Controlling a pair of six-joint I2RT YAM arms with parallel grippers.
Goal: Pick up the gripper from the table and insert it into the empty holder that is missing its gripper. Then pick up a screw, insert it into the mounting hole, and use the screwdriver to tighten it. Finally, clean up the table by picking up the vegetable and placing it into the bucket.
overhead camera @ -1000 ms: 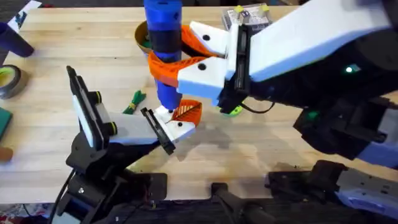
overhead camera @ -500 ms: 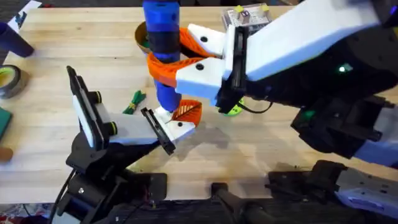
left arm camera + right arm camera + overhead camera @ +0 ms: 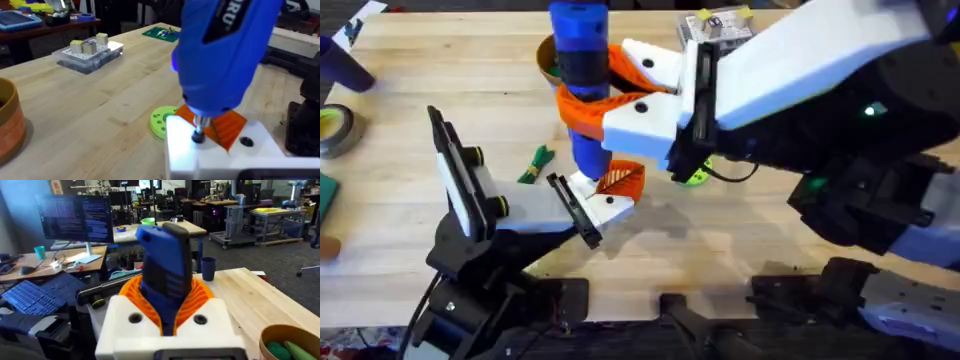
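overhead: fixed above the arm bases, looking down and forward over the wooden table (image 3: 440, 60); wide, with the right arm large and near under the lens.
left wrist: low, close to the tabletop, facing across it toward a clear parts box (image 3: 90, 52) and the room beyond; very near the blue screwdriver (image 3: 225, 55), its tip at the white gripper body (image 3: 220, 150).
right wrist: close behind the screwdriver (image 3: 165, 275) clasped between orange pads (image 3: 197, 302), facing out level toward desks and a monitor (image 3: 75, 217).
shared by all: the screwdriver (image 3: 582, 80).
shared, overhead and left wrist: parts box (image 3: 718, 27), green disc (image 3: 162, 121) (image 3: 695, 177), bucket (image 3: 7, 125).
shared, overhead and right wrist: bucket (image 3: 287, 342) (image 3: 548, 55).
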